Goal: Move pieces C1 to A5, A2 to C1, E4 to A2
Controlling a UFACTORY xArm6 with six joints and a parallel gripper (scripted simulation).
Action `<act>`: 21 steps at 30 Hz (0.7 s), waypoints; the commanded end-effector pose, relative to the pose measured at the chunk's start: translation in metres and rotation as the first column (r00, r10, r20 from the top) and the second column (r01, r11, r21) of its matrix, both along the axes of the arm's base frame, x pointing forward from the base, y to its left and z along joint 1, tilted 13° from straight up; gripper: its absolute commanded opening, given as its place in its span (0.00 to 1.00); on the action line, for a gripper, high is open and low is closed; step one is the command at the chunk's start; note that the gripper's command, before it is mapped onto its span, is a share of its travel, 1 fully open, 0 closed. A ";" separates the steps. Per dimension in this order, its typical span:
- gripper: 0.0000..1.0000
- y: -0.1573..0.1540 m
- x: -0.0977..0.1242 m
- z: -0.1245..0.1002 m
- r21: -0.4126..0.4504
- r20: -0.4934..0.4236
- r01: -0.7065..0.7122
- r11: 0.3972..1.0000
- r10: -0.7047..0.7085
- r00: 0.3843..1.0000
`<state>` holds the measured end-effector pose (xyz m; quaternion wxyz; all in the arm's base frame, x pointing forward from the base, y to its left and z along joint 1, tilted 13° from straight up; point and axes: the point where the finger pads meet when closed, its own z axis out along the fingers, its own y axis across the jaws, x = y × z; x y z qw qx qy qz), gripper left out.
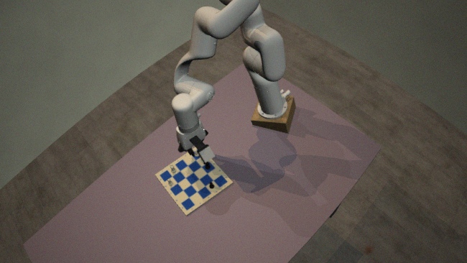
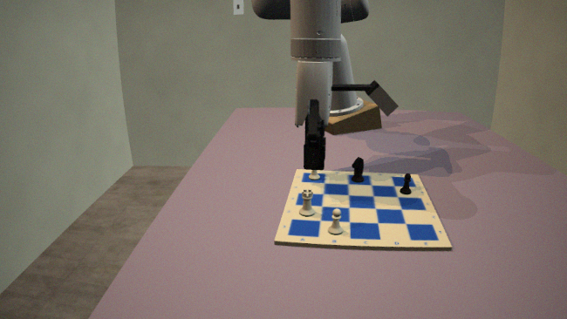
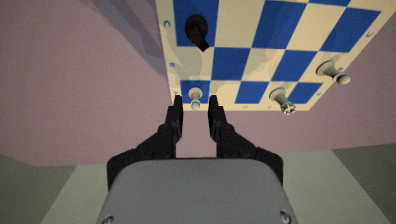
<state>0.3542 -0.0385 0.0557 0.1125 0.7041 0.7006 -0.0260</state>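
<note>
A white pawn (image 1: 196, 154) (image 2: 314, 176) (image 3: 195, 94) stands upright on blue A5; its upper part is hidden in the exterior view. My gripper (image 2: 314, 168) (image 3: 195, 104) is open, its fingertips on either side of the pawn with gaps, near its head height. A white rook (image 1: 173, 169) (image 2: 307, 205) (image 3: 281, 98) stands upright on A2. A black pawn (image 1: 211, 185) (image 2: 406, 185) stands on E4. C1 on the board (image 1: 187, 214) (image 2: 279, 240) is empty.
A black knight (image 1: 207, 166) (image 2: 358, 171) (image 3: 196, 29) stands on C5, two columns from my fingers. Another white pawn (image 1: 170, 182) (image 2: 336, 223) (image 3: 332, 71) stands on B1, diagonally beside the rook. The wooden base block (image 1: 270, 125) (image 2: 358, 125) is behind the board.
</note>
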 end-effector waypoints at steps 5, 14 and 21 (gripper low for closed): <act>0.34 0.006 -0.003 0.032 0.000 0.003 0.000 1.000 0.000 1.000; 0.34 0.013 -0.007 0.068 0.000 0.003 0.000 1.000 0.000 1.000; 0.34 0.014 -0.008 0.071 0.000 0.003 0.000 1.000 0.000 1.000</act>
